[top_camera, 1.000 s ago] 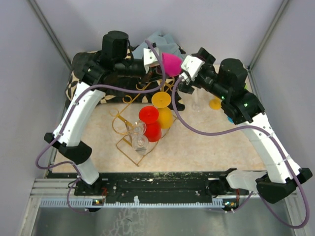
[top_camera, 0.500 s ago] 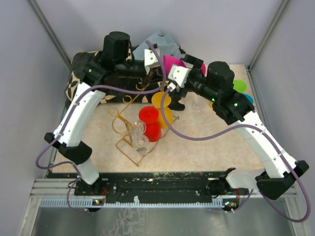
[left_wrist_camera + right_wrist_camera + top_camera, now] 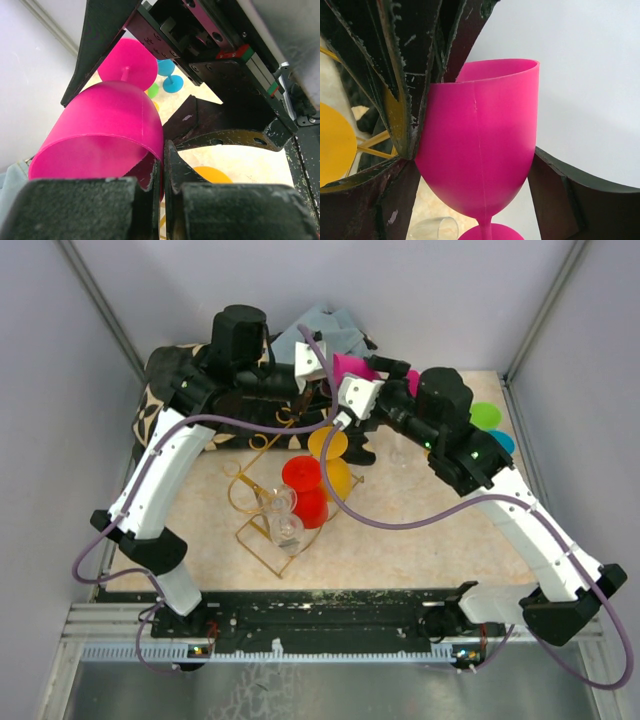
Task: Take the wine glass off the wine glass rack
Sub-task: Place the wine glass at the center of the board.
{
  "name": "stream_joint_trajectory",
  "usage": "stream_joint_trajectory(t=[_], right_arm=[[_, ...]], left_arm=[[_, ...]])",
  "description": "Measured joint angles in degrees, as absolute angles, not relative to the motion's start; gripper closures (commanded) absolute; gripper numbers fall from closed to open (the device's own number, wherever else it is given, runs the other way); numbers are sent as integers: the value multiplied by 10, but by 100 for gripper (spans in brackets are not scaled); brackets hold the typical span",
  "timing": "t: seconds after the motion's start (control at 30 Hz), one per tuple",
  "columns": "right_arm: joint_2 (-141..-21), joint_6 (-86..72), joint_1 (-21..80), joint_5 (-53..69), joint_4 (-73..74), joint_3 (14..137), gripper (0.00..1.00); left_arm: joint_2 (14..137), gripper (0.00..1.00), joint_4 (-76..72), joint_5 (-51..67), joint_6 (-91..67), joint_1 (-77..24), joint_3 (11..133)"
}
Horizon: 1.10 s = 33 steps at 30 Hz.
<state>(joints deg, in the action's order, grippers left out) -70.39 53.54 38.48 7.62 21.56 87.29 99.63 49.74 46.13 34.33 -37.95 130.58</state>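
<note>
Pink wine glass [image 3: 480,145] (far of the wine glass rack [image 3: 243,502]) pinched by its rim in left gripper's [image 3: 162,165] shut jaws; right gripper's [image 3: 475,200] wide-spread jaws straddle its bowl, grip not evident.

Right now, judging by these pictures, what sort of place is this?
Probably a robot test cell, not a home: plain grey walls enclose a table, two arms are bolted to a metal rail at its near edge, and a gold wire rack and pink wine glass serve as props.

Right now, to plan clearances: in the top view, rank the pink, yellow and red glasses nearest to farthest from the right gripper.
1. pink glass, between the right gripper's fingers.
2. yellow glass, far end of the rack.
3. red glass, mid-rack.
</note>
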Motion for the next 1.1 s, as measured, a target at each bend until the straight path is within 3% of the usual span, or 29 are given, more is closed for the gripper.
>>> stream_joint_trajectory(t=[0.2, 0.43, 0.5, 0.63, 0.8, 0.93, 1.1], right_arm=[[-704, 540, 389, 62, 191, 862, 36], [-704, 540, 390, 54, 175, 855, 40], [-704, 540, 390, 52, 169, 853, 42], [-703, 539, 392, 42, 156, 847, 44], [-703, 535, 392, 22, 141, 828, 44], [-703, 527, 393, 8, 128, 817, 44], [-703, 510, 391, -15, 113, 816, 42]], left_arm=[[996, 100, 498, 454, 345, -380, 1308], [996, 99, 498, 447, 345, -380, 1310], [996, 90, 497, 444, 344, -380, 1310], [996, 60, 490, 438, 334, -381, 1312], [996, 38, 474, 438, 318, -385, 1316], [996, 30, 461, 434, 309, -385, 1317], [996, 29, 441, 421, 300, -385, 1319]])
